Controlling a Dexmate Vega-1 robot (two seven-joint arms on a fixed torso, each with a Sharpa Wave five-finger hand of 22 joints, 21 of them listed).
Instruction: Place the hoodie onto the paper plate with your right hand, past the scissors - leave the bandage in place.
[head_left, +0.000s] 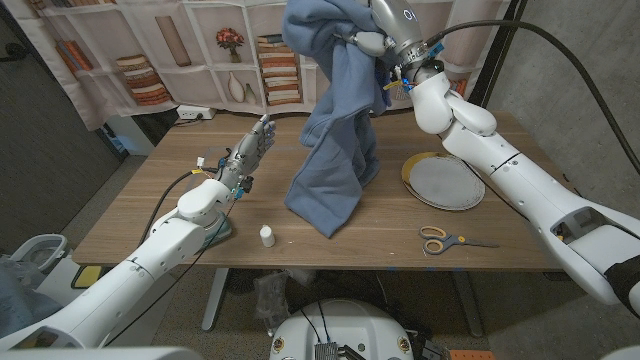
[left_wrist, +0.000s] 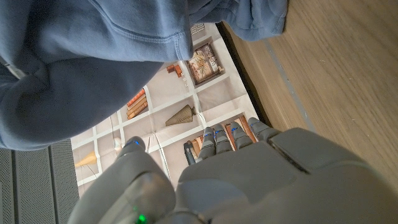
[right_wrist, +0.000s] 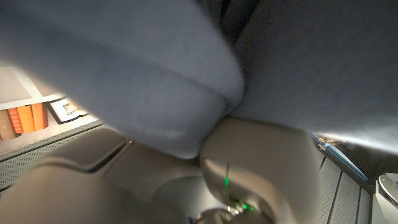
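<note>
Blue and soft, the hoodie (head_left: 333, 120) hangs from our right hand (head_left: 385, 40), fingers pinching it. Below them, the round paper plate (head_left: 445, 181) holds nothing. Our left hand (head_left: 248, 155) fingers spread.

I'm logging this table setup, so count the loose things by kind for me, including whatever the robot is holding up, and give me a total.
Hoodie, blue, held up by the right hand, its lower end on the table: 1
Paper plate: 1
Scissors, yellow handles: 1
Small white bottle-like thing: 1
Grey-green thing by the left forearm: 1
Total: 5
</note>
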